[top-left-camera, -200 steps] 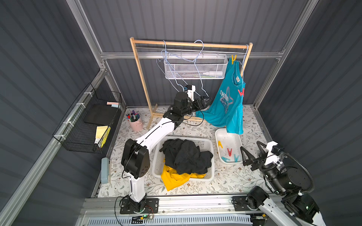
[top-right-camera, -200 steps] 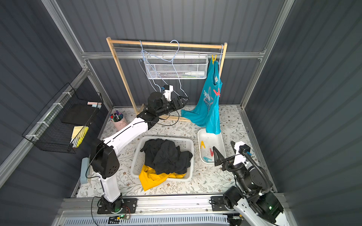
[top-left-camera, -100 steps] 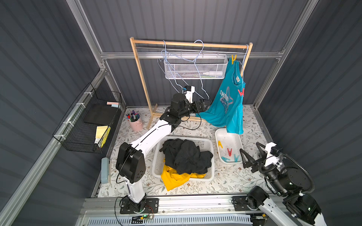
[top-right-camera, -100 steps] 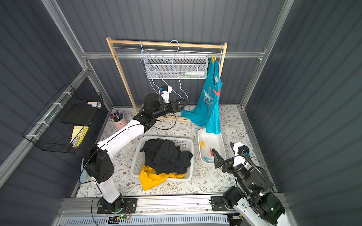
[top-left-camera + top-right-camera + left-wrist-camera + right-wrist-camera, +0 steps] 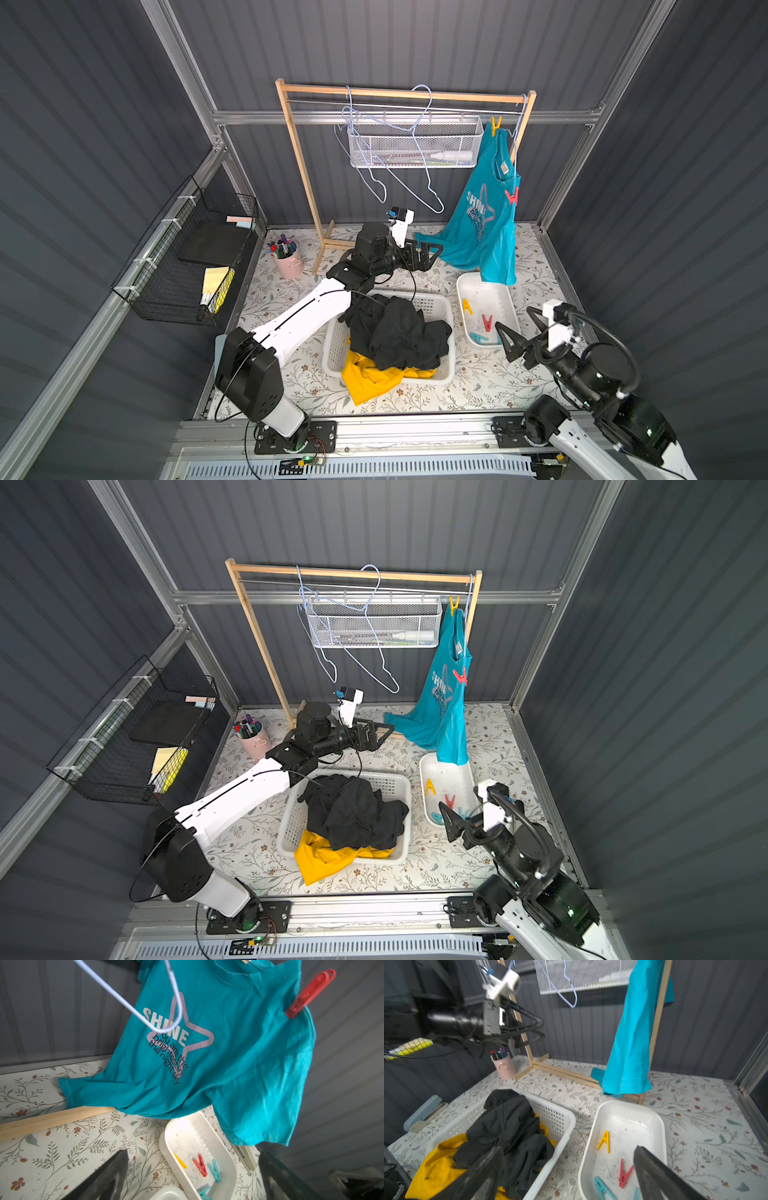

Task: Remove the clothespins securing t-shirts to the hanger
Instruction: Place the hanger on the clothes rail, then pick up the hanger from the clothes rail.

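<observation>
A teal t-shirt [image 5: 486, 224] with a star and "SHINE" print hangs at the right end of the wooden rack [image 5: 299, 166]. A yellow clothespin [image 5: 496, 124] grips its top and a red clothespin [image 5: 512, 196] [image 5: 309, 994] its side. Black [image 5: 395, 332] and mustard-yellow [image 5: 370, 376] t-shirts lie in a white basket [image 5: 440, 305]. My left gripper [image 5: 432, 251] [image 5: 192, 1159] is open and empty, level with the teal shirt's lower edge and just left of it. My right gripper [image 5: 519, 328] [image 5: 566, 1153] is open and empty over the near end of a white tray [image 5: 505, 293].
The tray holds a yellow [image 5: 604, 1141], a red [image 5: 624, 1174] and teal [image 5: 602, 1187] clothespins. Two bare wire hangers [image 5: 424, 166] hang on the rack and a mesh basket [image 5: 415, 145] on the wall rail behind it. A pink pen cup [image 5: 286, 259] and a black wire shelf [image 5: 187, 257] stand at the left.
My left gripper has dropped lower, from beside the shirt's print to near its lower edge. The right arm has hardly moved.
</observation>
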